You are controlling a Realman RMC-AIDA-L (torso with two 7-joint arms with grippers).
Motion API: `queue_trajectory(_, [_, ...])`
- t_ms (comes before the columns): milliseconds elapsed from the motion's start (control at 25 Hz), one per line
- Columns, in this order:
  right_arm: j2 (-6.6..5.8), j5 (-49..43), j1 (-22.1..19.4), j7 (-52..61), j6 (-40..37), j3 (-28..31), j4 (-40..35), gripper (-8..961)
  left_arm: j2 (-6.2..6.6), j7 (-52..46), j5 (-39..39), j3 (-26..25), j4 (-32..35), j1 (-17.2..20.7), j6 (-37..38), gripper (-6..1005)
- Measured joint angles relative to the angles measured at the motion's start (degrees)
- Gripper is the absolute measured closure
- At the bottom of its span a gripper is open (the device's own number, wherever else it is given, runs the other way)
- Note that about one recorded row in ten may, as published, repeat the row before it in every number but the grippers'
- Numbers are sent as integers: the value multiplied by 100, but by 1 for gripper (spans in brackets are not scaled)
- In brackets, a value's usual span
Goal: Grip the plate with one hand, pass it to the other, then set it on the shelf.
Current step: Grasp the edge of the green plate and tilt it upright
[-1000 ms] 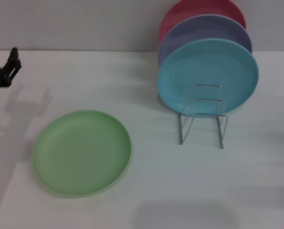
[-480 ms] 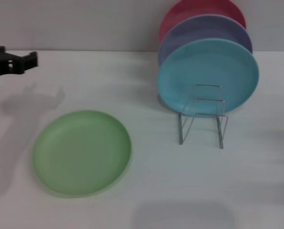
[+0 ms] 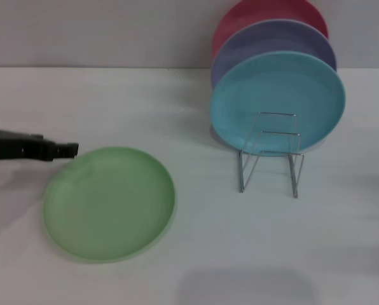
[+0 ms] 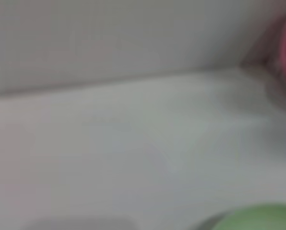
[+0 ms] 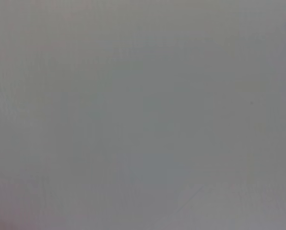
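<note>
Low on the left side of the desk (image 3: 196,95), the left pincer (image 3: 72,150) reaches in sideways, its black tip level with the far-left rim of the green plate (image 3: 110,203), just touching or just short of it; which one cannot be told, but the pincer is spread. That flat, sideways approach suits a shallow plate lying face up: the raised rim is the only part a pincer could close on, so coming in at rim height is probably the opening of the grasp. The plate itself is round, shallow and matte light green, lying flat and well apart from the wire shelf (image 3: 270,155). The shelf stands to the right, its front slots bare, with a light blue plate (image 3: 285,89), a lavender plate (image 3: 266,38) and a red plate (image 3: 253,16) upright behind one another at its rear. Those free front loops seem to be where the green plate should end up. The right pincer is not in sight; its wrist view shows only blank surface.
</note>
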Motion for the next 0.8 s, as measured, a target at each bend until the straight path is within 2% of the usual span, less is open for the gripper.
queue_trajectory(200, [-4, -3, -1, 0, 0, -2, -8, 135, 10, 0, 46, -42, -361, -8, -22, 208])
queue_trajectory(800, [2, -9, -12, 0, 45, -21, -8, 134, 0, -63, 383, -28, -748, -68, -339, 270])
